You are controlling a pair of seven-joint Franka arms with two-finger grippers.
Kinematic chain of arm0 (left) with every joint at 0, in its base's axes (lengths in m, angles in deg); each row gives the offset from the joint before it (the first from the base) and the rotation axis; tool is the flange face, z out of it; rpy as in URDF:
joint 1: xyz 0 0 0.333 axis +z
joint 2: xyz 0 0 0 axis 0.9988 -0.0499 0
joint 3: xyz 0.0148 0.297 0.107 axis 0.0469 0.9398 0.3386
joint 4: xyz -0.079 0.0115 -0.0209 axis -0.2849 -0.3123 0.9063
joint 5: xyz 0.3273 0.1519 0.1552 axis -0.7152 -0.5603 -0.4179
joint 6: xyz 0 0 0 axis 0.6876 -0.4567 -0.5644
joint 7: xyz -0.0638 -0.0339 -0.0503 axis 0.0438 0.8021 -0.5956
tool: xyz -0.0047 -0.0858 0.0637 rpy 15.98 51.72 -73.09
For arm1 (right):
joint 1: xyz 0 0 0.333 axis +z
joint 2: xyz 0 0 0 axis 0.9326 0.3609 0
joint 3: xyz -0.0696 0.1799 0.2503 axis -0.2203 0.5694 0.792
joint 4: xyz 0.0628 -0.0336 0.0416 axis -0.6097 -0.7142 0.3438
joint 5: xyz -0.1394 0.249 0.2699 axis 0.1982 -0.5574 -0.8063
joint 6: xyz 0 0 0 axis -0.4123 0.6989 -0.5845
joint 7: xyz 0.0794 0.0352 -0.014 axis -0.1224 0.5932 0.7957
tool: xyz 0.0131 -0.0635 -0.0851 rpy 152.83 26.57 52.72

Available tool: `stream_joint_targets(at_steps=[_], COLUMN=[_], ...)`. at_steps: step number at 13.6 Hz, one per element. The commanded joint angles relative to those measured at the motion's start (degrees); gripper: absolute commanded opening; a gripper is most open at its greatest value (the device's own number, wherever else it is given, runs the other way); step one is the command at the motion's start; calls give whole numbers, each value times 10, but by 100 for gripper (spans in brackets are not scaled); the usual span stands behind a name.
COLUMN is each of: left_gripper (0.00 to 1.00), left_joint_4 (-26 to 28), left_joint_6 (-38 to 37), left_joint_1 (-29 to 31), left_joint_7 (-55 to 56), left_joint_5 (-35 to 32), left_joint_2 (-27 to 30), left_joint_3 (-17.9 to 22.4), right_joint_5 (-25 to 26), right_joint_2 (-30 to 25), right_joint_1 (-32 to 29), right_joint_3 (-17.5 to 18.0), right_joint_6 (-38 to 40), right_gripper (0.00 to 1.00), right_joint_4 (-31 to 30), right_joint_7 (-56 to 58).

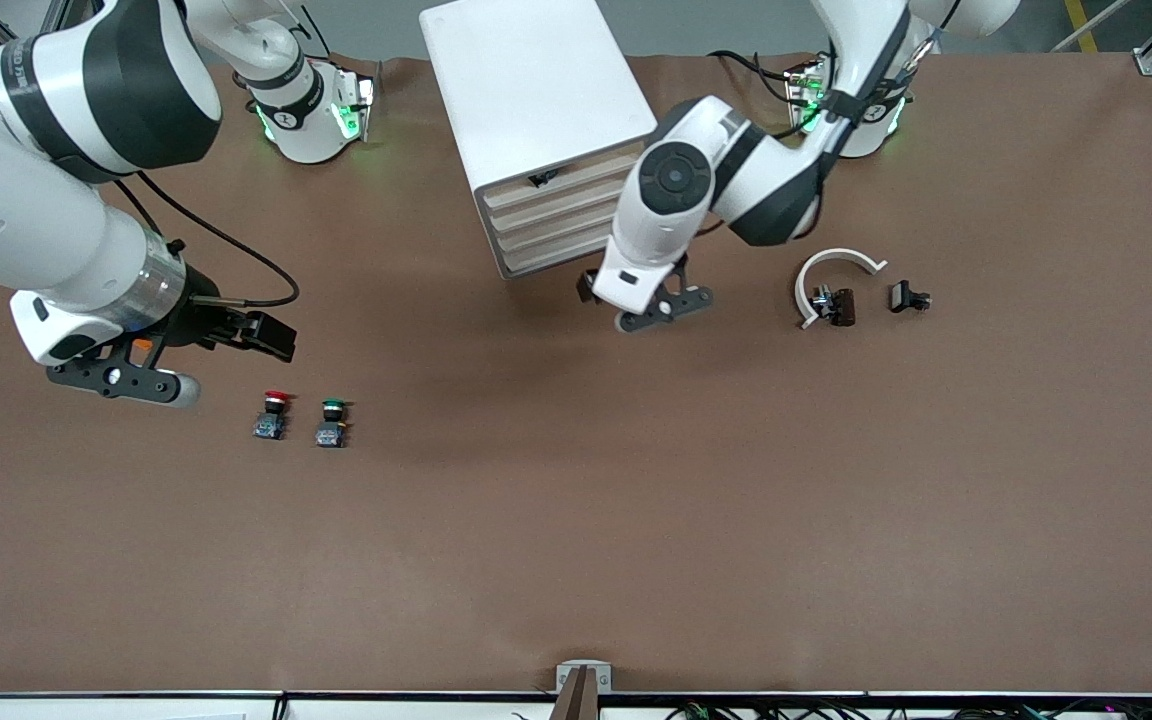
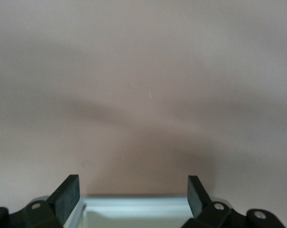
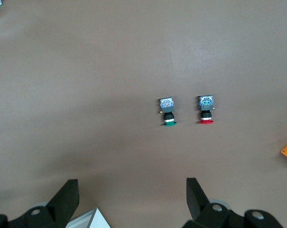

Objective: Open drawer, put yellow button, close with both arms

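Brown counter (image 1: 576, 540), both arm bases along its robot edge. White cabinet (image 1: 536, 90) sits between the bases, its four beige drawer fronts facing the camera at a slant. All four look pushed in, the top drawer (image 1: 561, 178) included; a small dark mark shows on its front.

Left gripper (image 1: 654, 308) hangs well above the counter just in front of the cabinet's corner toward the left arm's end. Fingers (image 2: 67, 195) wide apart, holding nothing; the left wrist view shows bare counter and the cabinet's pale edge between them.

Right gripper (image 1: 151, 372) is over the counter toward the right arm's end, beside the red button (image 1: 273, 415). Fingers (image 3: 67, 198) wide apart, empty. Right wrist view looks down on the red button and the green button (image 1: 332, 423), which stand side by side, close but apart.

Yellow button: not seen in any view, so I cannot tell where it is.

Toward the left arm's end: a white curved clip (image 1: 829, 280) with a small dark part (image 1: 836, 305) lying in its arc, and another small black part (image 1: 909, 297) just beside it.
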Motion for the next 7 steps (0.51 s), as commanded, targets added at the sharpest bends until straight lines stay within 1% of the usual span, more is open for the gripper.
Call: stream_joint_targets(at_steps=[1, 7], left_gripper=[100, 100], left_joint_4=[-11, -36], left_joint_6=[-6, -7], left_joint_1=[42, 113], left_joint_7=[0, 0], left_joint_5=[-37, -76], left_joint_2=[8, 15], left_joint_3=[-8, -8], right_joint_5=[7, 6], right_joint_2=[-3, -2], right_joint_1=[-8, -8], right_joint_3=[8, 8], right_joint_6=[-3, -3], right_gripper=[100, 100], right_joint_4=[-1, -1], right_joint_7=[5, 5])
